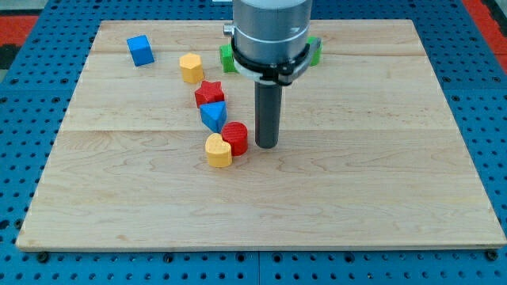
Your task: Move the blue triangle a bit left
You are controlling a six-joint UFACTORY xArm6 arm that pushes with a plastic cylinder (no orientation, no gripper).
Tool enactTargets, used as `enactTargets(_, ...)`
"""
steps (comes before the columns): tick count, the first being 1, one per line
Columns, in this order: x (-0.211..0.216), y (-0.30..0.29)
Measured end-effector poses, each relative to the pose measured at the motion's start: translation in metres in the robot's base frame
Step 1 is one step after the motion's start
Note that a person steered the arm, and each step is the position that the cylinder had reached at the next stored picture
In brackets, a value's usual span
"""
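Toward the pale wooden bench's (356, 198) top edge, the light, rigid blue triangle block (213, 115) slides easily; my tip (266, 146), a fingerless rod, should push its bottom face.

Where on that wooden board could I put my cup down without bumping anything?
The wooden board is bare across the view's right and bottom. Crowded: red star, blue triangle, red cylinder, yellow heart cluster left of my tip.
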State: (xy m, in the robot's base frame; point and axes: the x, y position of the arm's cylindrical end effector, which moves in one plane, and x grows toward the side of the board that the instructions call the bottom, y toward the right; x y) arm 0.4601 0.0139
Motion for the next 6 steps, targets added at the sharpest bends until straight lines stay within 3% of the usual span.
enactTargets(2, 0.005, -0.052)
enactTargets(4, -0.012, -0.022)
enactTargets(6, -0.025, -0.061)
